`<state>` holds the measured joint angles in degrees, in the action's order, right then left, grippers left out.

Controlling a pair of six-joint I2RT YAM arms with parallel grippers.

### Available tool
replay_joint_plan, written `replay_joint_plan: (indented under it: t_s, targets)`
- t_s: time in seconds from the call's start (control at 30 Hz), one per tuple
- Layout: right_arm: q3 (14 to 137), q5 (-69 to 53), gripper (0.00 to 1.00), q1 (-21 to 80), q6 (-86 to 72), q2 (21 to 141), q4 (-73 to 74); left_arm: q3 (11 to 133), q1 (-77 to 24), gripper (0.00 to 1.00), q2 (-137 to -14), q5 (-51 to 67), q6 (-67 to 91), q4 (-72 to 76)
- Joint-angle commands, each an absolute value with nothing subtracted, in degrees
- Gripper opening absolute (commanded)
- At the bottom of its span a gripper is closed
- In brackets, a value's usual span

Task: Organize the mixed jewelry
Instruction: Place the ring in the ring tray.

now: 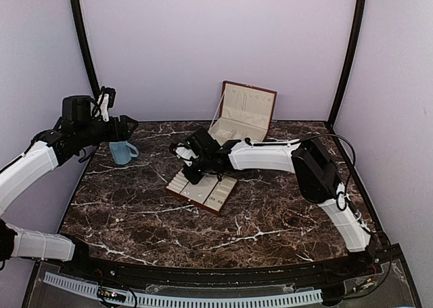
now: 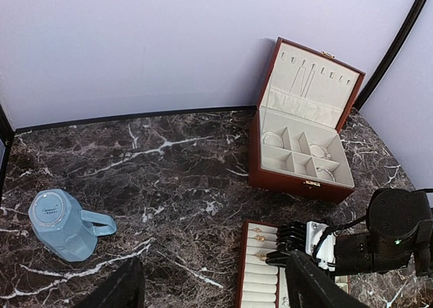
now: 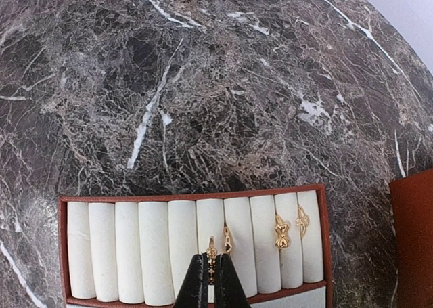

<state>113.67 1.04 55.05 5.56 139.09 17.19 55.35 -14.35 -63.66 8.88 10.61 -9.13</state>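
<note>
The dark veined marble table (image 1: 135, 213) lay broadly bare nearside. The right arm stretched leftward, its right gripper (image 3: 211, 262) pinched on a small gold ring (image 3: 211, 248) at the cream-rolled ring tray (image 3: 128, 240) — three other gold rings (image 3: 282, 231) sat slotted alongside. The left gripper (image 2: 216, 291) hung high, spread wide.

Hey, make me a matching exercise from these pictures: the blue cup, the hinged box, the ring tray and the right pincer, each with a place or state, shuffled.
1. blue cup
2. hinged box
3. ring tray
4. right pincer

A. shut on a gold ring
B. lid up, at the back
C. lying flat, in the middle
D. standing at the far left

Pairs: 1-D, 2-B, 3-C, 4-A
</note>
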Motion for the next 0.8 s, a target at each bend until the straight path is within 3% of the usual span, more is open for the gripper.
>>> replay_joint_plan:
  t_s: [0.0,0.77]
  targets:
    - [115.6,0.4,0.0,55.1,6.4,140.6,16.9,56.4,-14.1,0.74,-62.3,8.6,9.9,-9.5]
    - [114.6,-3.2,0.0,55.1,7.4,140.7,18.4,56.4,-14.1,0.75,-62.7,8.8,10.0,-9.6]
